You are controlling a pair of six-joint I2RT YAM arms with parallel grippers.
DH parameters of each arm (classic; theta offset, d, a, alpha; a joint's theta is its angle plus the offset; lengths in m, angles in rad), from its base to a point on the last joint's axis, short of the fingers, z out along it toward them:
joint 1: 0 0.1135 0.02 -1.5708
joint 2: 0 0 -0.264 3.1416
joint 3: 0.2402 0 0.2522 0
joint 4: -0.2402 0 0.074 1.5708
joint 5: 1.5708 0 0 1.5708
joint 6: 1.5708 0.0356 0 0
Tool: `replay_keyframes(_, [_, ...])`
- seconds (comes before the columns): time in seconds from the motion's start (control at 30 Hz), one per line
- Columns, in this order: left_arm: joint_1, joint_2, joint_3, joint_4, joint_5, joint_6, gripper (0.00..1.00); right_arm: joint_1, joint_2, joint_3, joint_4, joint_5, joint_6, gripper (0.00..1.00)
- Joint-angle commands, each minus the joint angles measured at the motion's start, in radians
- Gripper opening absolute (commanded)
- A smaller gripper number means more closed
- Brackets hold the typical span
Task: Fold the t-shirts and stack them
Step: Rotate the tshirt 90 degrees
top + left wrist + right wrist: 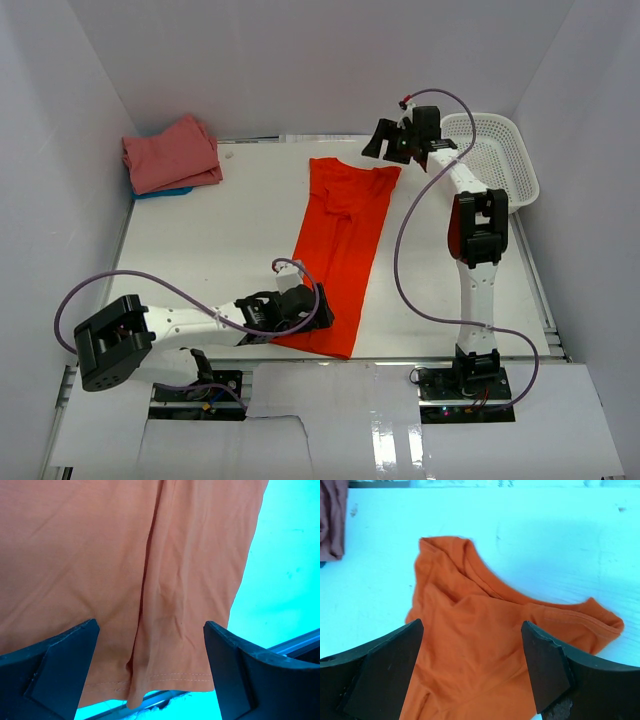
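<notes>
1. White table (200,240) holds the orange-red t-shirt (345,240), lying in the middle as a long strip.
2. The left gripper (308,303) sits at the near hem, fingers wide apart, holding nothing.
3. The right gripper (385,142) hangs over the collar end, fingers apart too.
4. I think each should pinch all the layers, then fold the strip evenly.
5. The pink t-shirt (170,152) lies folded in the far left corner.
</notes>
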Motion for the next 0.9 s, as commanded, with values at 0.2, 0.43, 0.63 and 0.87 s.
replay_keyframes(0.2, [-0.048, 0.03, 0.003, -0.083, -0.023, -0.084, 0.98, 0.065, -0.097, 0.053, -0.155, 0.139, -0.082, 0.86])
replay_keyframes(0.43, [-0.062, 0.092, 0.038, -0.075, -0.028, -0.089, 0.98, 0.054, -0.142, -0.077, -0.181, 0.188, -0.102, 0.86])
replay_keyframes(0.63, [-0.083, 0.135, 0.067, -0.068, -0.03, -0.096, 0.98, 0.049, -0.14, -0.137, -0.186, 0.216, -0.111, 0.86])
replay_keyframes(0.87, [-0.097, 0.14, 0.069, -0.066, -0.033, -0.105, 0.98, 0.046, -0.099, -0.157, -0.186, 0.204, -0.116, 0.86])
